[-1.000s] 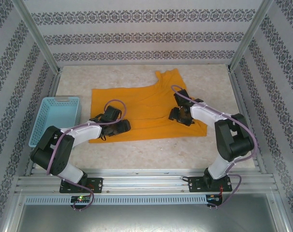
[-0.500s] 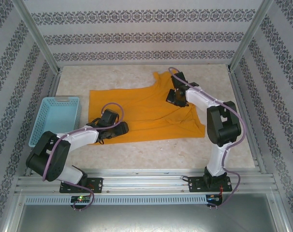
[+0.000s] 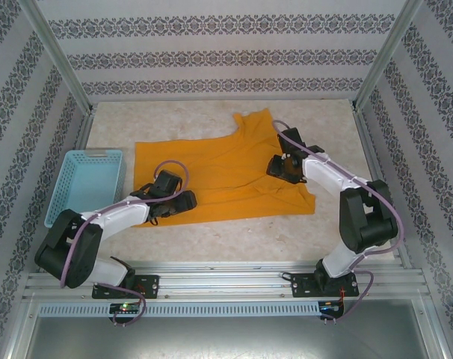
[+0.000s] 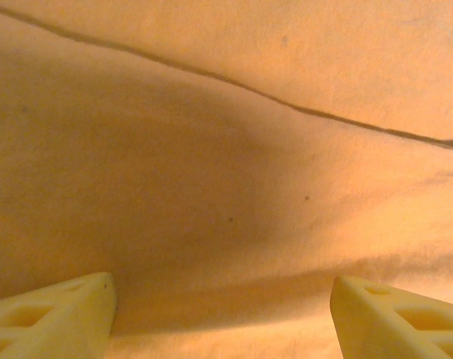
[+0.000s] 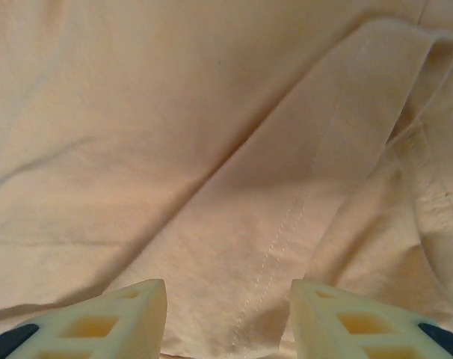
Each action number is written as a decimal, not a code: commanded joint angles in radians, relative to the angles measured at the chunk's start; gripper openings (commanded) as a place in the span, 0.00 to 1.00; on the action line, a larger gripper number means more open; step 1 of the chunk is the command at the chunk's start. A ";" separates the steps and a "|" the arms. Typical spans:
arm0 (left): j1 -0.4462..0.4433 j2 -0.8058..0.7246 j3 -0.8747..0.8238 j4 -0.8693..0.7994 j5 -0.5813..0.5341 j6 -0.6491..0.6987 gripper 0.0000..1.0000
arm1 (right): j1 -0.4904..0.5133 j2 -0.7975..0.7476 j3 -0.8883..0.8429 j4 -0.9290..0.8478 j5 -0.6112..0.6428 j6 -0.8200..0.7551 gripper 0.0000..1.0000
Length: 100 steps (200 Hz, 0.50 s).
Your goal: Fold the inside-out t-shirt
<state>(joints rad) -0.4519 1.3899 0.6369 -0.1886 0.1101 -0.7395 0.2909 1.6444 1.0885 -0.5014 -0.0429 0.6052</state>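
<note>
R hand (image 3: 283, 166) has backed off far sleeve (image 3: 254, 121), jaws now apart; L hand (image 4: 223, 299) open over t-shirt (image 3: 219, 168) near hem, near side already folded in.

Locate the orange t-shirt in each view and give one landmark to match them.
Top external: t-shirt partly folded on the table.
Left wrist: t-shirt under the open left claw, dark fold line above.
Right wrist: t-shirt under the open right claw, stitched hem running diagonally.
Shared landmark: the claws; from above, left claw at the shirt's near-left edge, right claw at its right side.
</note>
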 commanded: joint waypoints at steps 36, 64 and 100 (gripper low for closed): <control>-0.008 0.094 0.154 -0.045 0.013 0.035 0.78 | 0.021 0.066 -0.108 0.124 -0.076 0.048 0.51; -0.053 0.152 0.129 -0.015 0.024 0.010 0.77 | 0.008 0.048 -0.210 0.151 -0.030 0.097 0.53; -0.149 0.122 0.047 -0.005 -0.014 -0.059 0.77 | 0.015 -0.081 -0.361 0.176 -0.017 0.161 0.55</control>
<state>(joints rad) -0.5385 1.5391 0.7410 -0.1886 0.1085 -0.7326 0.2970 1.6257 0.8333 -0.2859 -0.0906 0.6930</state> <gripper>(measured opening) 0.771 0.545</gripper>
